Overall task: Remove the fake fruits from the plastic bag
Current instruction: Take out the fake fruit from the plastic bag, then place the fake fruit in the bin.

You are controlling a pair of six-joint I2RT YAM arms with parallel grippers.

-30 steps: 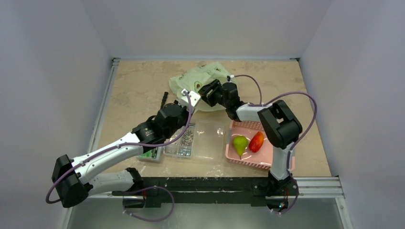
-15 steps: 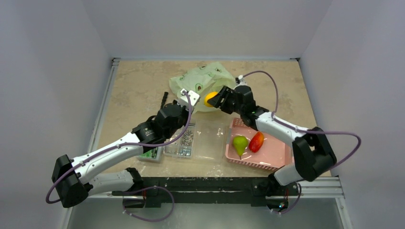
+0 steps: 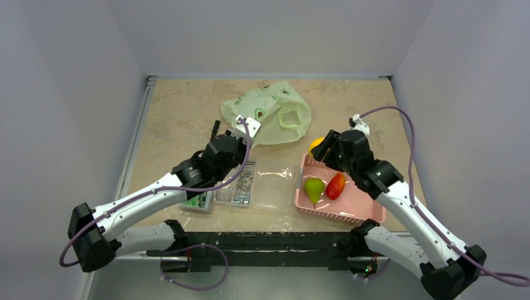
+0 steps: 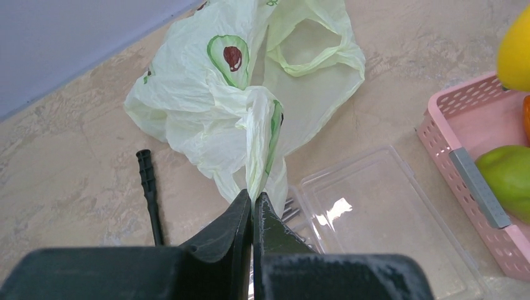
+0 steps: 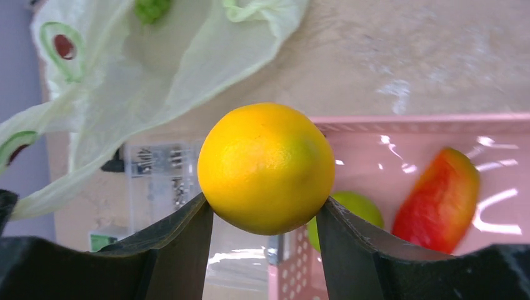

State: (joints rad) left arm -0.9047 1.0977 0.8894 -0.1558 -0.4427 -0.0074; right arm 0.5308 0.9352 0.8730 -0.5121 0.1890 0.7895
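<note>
Jaws of the right gripper (image 5: pixel 264 209) stand about half open and clamp the lemon (image 5: pixel 265 169) from 2 sides, 1 finger on each flank. The lemon hangs clear of the table (image 3: pixel 181 112), at the far left corner of the pink basket (image 3: pixel 362 201). The basket sits at the near right of the table and holds 2 fruits: the green pear (image 3: pixel 314 189) on the left and the red-orange piece (image 3: pixel 335 185) just beside it on the right. Jaws of the left gripper (image 4: pixel 252 203) are fully closed and pinch a thin fold of the bag (image 4: pixel 187 100) at its near edge; the fold rises from the table up to the fingertips. The rest of the bag lies crumpled on the table at far centre, apart from the lemon, with 1 loop handle spread open on its right side. Avocado prints show on the film. A green grape bunch (image 5: pixel 152 9) shows at the bag, at the top edge of the right wrist view; whether it lies inside the film or on it cannot be told. A clear compartmented box (image 3: pixel 272 184) lies just left of the basket, on the near side of the bag. A black tool (image 4: pixel 149 187) lies on the table just left of the bag.
</note>
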